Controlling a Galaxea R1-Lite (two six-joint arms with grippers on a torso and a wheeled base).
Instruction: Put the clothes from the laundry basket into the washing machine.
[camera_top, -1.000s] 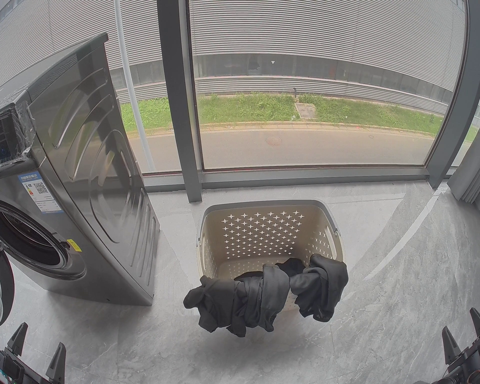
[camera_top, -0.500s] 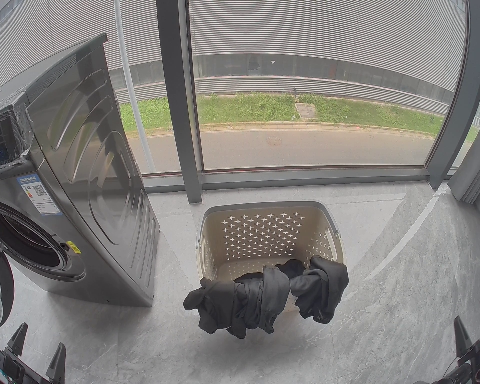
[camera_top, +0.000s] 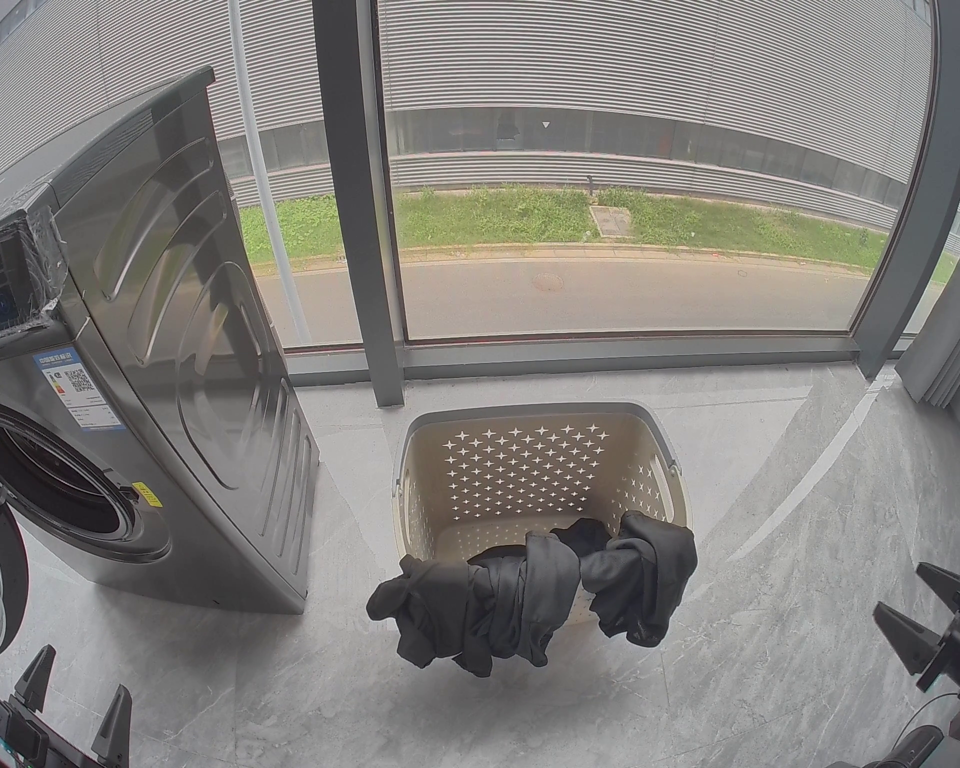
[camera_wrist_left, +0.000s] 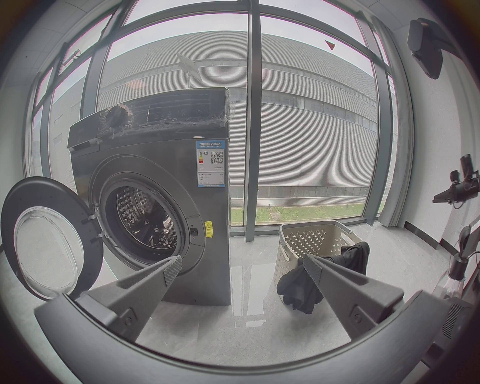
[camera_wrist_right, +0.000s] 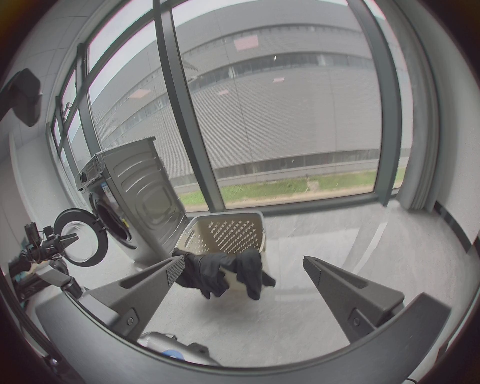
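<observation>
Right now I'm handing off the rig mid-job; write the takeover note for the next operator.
Left claw: open, empty, facing the washing machine.
Right claw: open, empty, short of the laundry basket.
Clothes: dark bundle draped over the basket's near rim, hanging outside.
Done: machine door is open; no clothes visible in the drum.
Left: grasp the clothes, carry them to the drum, release.

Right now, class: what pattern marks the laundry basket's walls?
Star-shaped holes across the basket, clearest in head view.
</observation>
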